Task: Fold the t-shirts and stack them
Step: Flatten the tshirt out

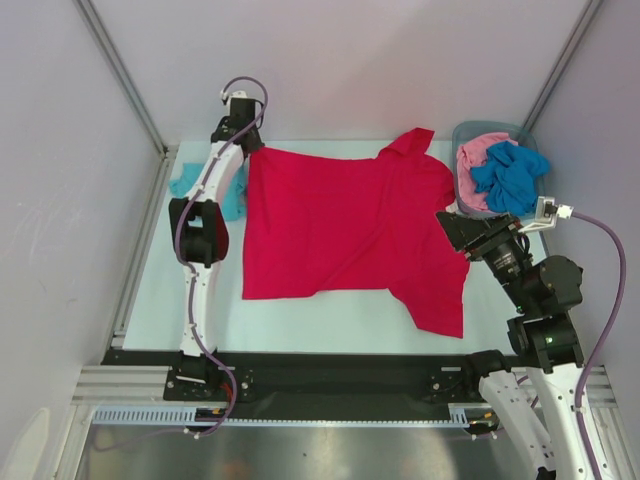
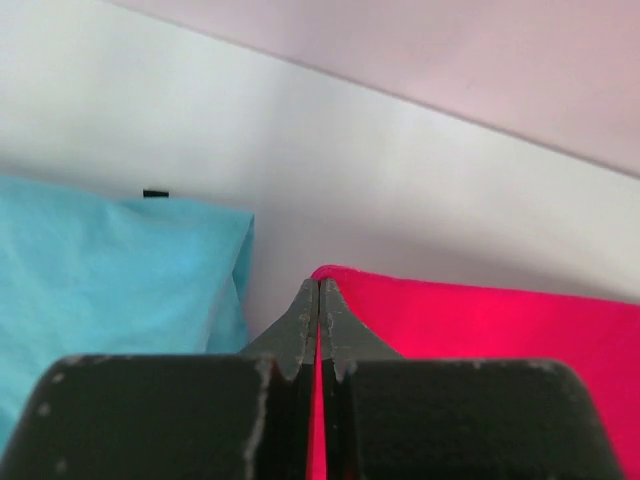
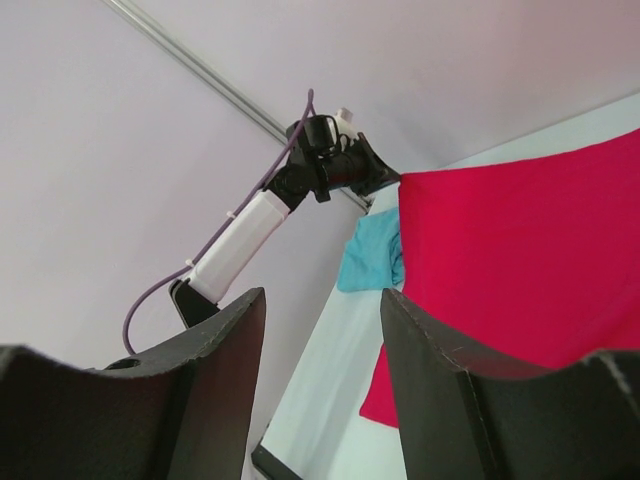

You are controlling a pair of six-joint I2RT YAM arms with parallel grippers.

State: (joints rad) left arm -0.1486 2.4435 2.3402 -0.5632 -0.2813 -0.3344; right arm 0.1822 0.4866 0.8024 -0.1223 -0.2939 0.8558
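Top external view: the red t-shirt (image 1: 340,225) lies spread flat across the middle of the tabletop (image 1: 330,320), its long axis running left to right, with what look like its sleeves at the right end. The left pincer (image 2: 318,300) is clamped narrow on the shirt's far-left corner, red cloth pinched between its fingers. The right pincer (image 1: 450,225) stands wide and holds nothing, just at the shirt's right edge; the cloth lies to its left, so it is the nearer arm for that end. A folded teal t-shirt (image 1: 185,185) sits far left. The grey bin (image 1: 465,135), far right, holds a pink t-shirt (image 1: 475,160) and a blue t-shirt (image 1: 512,175).
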